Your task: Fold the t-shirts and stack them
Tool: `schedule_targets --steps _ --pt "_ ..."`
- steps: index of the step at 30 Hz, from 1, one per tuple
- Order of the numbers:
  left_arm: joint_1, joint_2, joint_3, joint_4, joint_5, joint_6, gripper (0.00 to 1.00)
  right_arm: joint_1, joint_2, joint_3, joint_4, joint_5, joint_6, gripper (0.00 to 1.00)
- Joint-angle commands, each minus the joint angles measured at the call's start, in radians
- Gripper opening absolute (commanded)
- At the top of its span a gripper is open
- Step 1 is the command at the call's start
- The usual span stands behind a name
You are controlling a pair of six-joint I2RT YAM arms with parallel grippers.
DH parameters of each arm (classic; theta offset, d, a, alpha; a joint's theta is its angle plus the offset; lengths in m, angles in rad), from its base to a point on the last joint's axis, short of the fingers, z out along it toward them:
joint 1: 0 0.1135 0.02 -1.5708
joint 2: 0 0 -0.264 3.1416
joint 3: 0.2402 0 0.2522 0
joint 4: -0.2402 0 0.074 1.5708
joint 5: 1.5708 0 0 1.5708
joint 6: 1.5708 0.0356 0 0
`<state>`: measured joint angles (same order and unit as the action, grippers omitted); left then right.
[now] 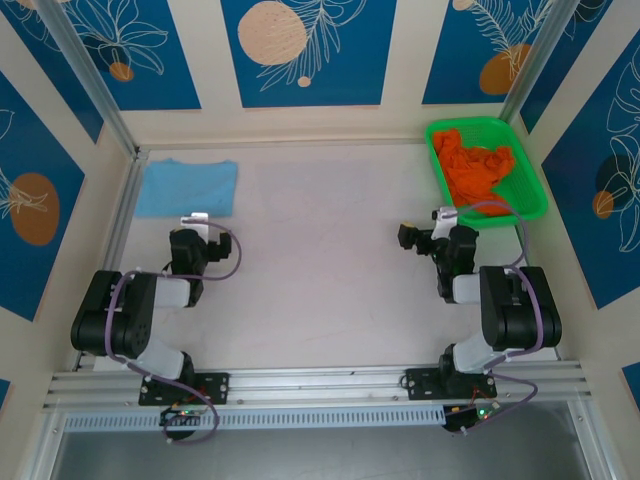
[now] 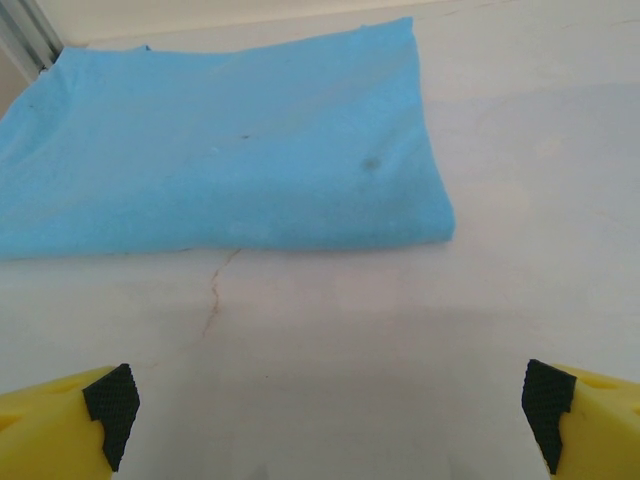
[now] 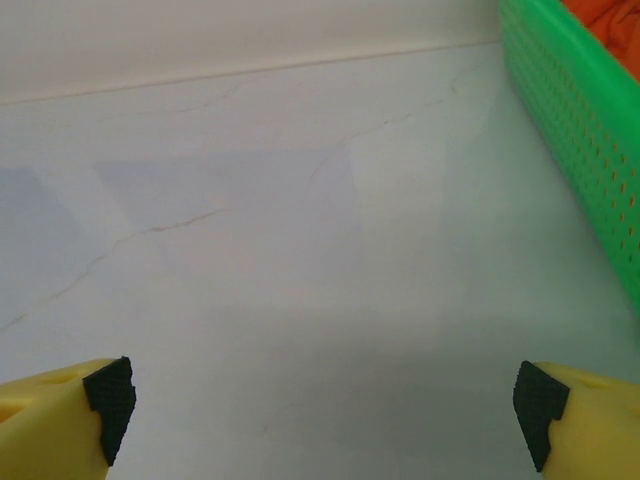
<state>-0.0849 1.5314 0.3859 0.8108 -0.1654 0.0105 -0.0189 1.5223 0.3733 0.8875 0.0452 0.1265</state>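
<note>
1. Table (image 1: 330, 210): a pale, smooth top, with hairline cracks showing in the wrist views. A broad bare middle is lying open between the two arms. Walls (image 1: 300, 122) are closing in the far, left and right edges, and a metal rail (image 1: 320, 382) is running along the near edge.
2. Green basket (image 1: 530, 175): rigid plastic mesh, rectangular, sitting in the far right corner close to the right wall.
3. Light blue t-shirt (image 1: 187, 188): soft cloth, lying flat as a rough rectangle in the far left corner, with bare table to its right and on its near side.
4. Orange t-shirt (image 1: 478, 168): crumpled and lying heaped inside the basket.
5. Left gripper (image 2: 330, 410): yellow fingers with black ribbed pads (image 2: 112, 400). The jaws are standing wide, gripping nothing. It is pointing at the blue shirt's near edge, just short of it and not touching.
6. Right gripper (image 3: 325, 400): the jaws are standing wide, gripping nothing. It is sitting near the basket's near left corner, with the mesh wall passing on its right. The orange shirt is lying beyond, over the rim.
</note>
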Motion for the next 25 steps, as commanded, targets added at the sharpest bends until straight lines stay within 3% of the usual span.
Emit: schedule_targets --steps 1,25 --pt "0.01 0.006 0.01 0.031 0.029 0.007 1.0 0.032 0.003 0.03 -0.054 0.123 -0.011 0.99" --pt "0.009 0.004 -0.001 0.051 0.026 0.01 1.0 0.026 0.001 0.03 -0.053 0.103 -0.012 0.99"
